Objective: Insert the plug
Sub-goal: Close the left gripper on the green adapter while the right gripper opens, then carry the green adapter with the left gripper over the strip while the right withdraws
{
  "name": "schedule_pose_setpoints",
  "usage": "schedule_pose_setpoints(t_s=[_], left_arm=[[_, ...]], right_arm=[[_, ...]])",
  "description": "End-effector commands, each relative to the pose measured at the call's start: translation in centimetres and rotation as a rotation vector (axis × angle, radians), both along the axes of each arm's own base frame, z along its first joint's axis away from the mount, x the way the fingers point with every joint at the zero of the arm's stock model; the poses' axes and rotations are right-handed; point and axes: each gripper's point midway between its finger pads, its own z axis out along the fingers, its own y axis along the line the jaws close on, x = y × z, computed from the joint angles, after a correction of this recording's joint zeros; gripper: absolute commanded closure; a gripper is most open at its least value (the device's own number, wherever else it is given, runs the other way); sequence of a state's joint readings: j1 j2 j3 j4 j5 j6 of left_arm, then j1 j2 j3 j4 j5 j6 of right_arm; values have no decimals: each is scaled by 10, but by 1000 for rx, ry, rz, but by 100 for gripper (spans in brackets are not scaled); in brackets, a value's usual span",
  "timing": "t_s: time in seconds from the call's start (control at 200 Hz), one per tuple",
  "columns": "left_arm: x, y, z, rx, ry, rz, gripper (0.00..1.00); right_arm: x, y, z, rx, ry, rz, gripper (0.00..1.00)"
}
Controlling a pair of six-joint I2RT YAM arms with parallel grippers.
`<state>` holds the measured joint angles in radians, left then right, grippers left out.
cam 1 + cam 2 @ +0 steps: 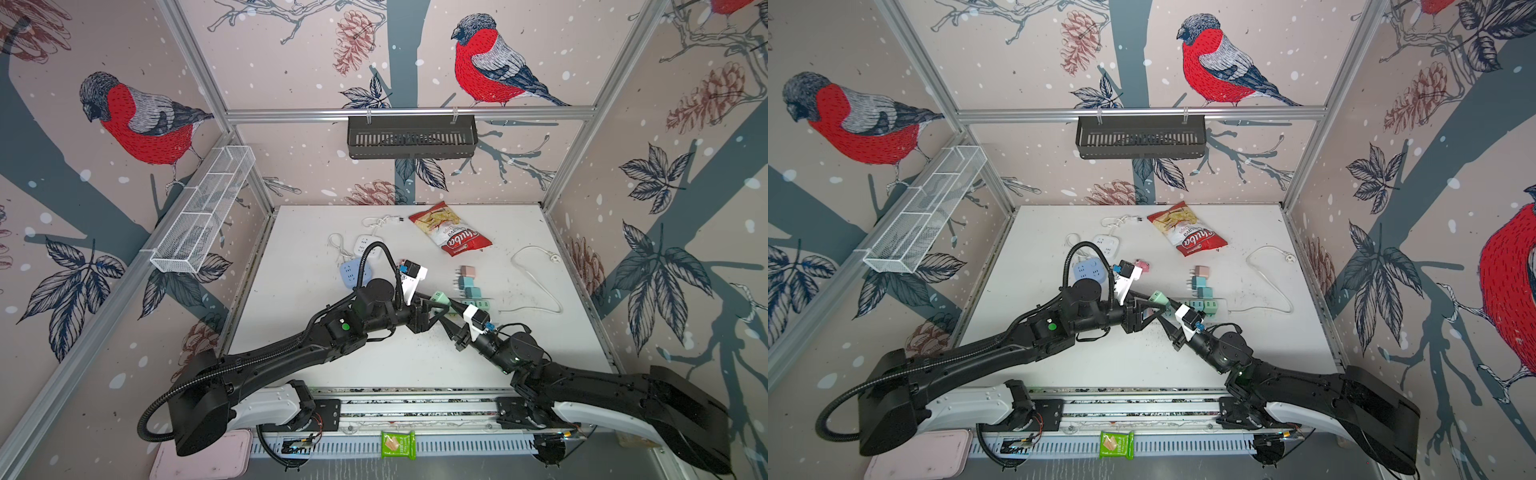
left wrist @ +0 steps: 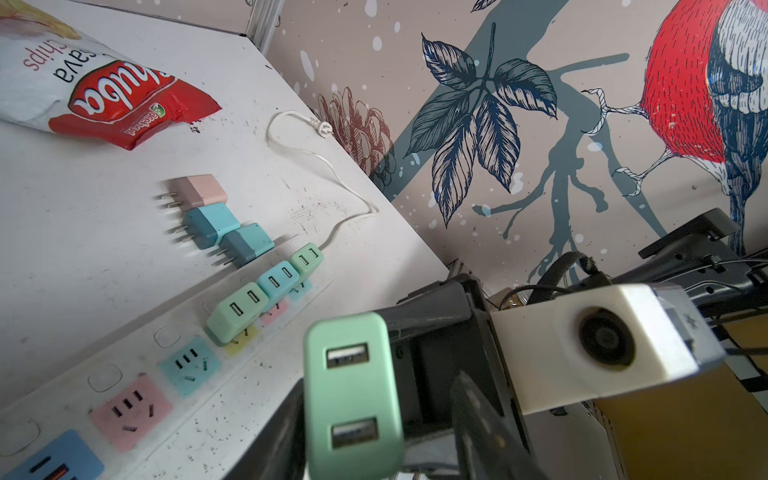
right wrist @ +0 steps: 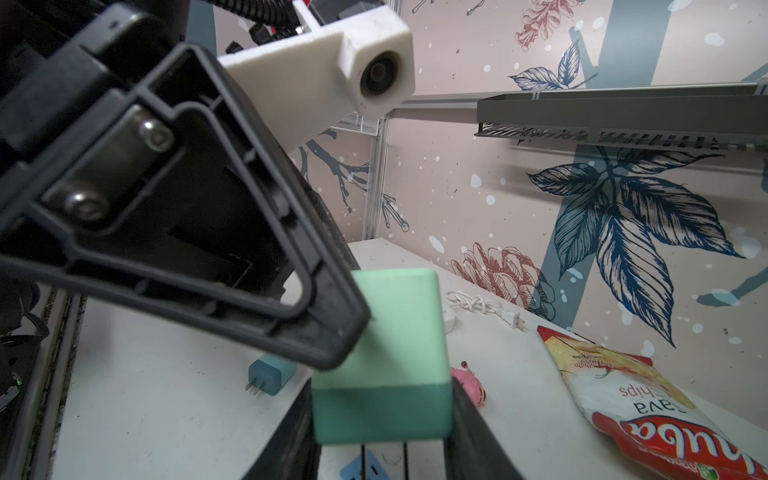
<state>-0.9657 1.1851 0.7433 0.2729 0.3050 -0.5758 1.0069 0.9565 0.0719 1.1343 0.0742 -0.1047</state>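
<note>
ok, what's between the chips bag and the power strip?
A pink adapter and two teal adapters, lying loose side by side in a row. This shows best in the left wrist view.

The left tool (image 2: 380,390) and right tool (image 3: 380,411) meet above the middle of the counter (image 1: 415,365). The charger plug (image 1: 439,299) sits in the right tool, with the left tool against its side. Beneath them the power strip (image 2: 187,399) lies on the counter and runs to the right tool's right, where three chargers (image 2: 277,283) sit in its far sockets. Just behind those lie three loose chargers (image 2: 212,224) in a row. The cord (image 2: 374,210) loops further right. Behind both tools lies the chips bag (image 1: 451,230). Behind and left of the left tool are two socket blocks (image 1: 365,244). In front of both tools, off the counter, lies a snack packet (image 1: 398,444).
</note>
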Motion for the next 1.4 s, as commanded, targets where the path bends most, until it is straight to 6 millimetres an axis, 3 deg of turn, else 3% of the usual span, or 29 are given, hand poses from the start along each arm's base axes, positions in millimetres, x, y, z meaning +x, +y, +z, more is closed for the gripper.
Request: schedule_pose_setpoints(t_s=[0.0,0.195,0.37,0.425,0.495,0.625,0.695,0.976,1.131,1.276,1.336,1.396], left_arm=[[5,-6,11,-30,-48,0,47],[7,-8,14,-45,-64,4,58],[10,-6,17,-35,-77,20,90],[10,-5,18,-36,-80,22,100],[10,-5,16,-29,-82,20,100],[11,-3,13,2,-108,19,100],[13,0,16,21,-143,31,100],[34,37,15,173,-375,192,100],[49,64,6,285,-549,299,100],[54,76,1,391,-671,314,100],[51,73,-5,445,-729,253,100],[36,61,-20,510,-835,68,100]], right_arm=[[-4,2,4,6,-22,19,78],[-5,2,3,5,-24,14,78],[-5,0,4,8,-27,10,77],[-5,0,3,8,-25,11,67],[-4,-2,3,16,-19,0,38],[2,-10,3,29,-10,-53,14],[5,-17,2,36,-5,-89,7],[22,-53,-1,73,12,-235,0],[45,-83,-5,98,62,-377,0],[69,-117,-15,153,142,-521,0],[77,-130,-18,180,174,-563,0],[83,-142,-23,208,203,-599,0]])
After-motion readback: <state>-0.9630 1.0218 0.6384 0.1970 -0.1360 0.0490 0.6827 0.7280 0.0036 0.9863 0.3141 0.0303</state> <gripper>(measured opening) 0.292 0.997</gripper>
